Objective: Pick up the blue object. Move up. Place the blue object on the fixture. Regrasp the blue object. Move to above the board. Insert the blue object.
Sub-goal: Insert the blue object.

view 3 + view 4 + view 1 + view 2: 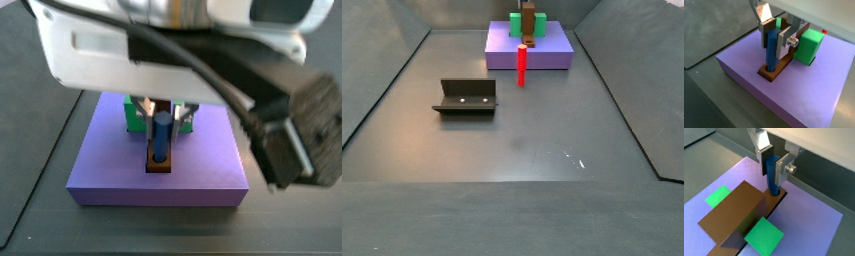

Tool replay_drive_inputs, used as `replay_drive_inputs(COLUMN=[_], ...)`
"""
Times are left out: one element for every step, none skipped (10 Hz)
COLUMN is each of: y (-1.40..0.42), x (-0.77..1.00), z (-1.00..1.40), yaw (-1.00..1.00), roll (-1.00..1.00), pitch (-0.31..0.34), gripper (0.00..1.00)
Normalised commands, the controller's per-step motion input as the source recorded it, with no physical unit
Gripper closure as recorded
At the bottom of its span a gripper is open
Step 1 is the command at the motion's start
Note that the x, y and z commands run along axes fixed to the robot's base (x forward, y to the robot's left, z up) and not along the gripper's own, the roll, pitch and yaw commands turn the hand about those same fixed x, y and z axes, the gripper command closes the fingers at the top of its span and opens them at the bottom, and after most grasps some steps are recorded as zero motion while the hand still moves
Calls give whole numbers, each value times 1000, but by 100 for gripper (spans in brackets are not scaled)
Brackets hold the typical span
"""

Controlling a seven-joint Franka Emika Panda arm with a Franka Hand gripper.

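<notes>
Standing upright in the round hole of the long brown wooden board [734, 215], the slim blue cylindrical peg [771, 47] is clamped between the silver plates of the end effector [777, 36]. Green blocks [807, 46] flank the board on the large purple slab [814, 97]. The dark L-shaped fixture [465, 97] is seen well apart on the worktop [516, 150].

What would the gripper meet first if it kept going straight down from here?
Holding the slim blue cylindrical peg upright, the gripper would probably first press it into the long brown board on the purple slab; its tip appears already at the hole.
</notes>
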Motion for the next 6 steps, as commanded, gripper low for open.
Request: replay_drive_inputs(y=[0,0,0,0,-3,0], x=[0,0,0,0,0,0], z=[-440,-463,-371,-309,-3,0], yaw=[-83,-86,-91,-74,-37,0], roll=[139,109,69,11,84,0], pitch=[0,0,0,0,29,0], gripper=[100,100,100,100,100,100])
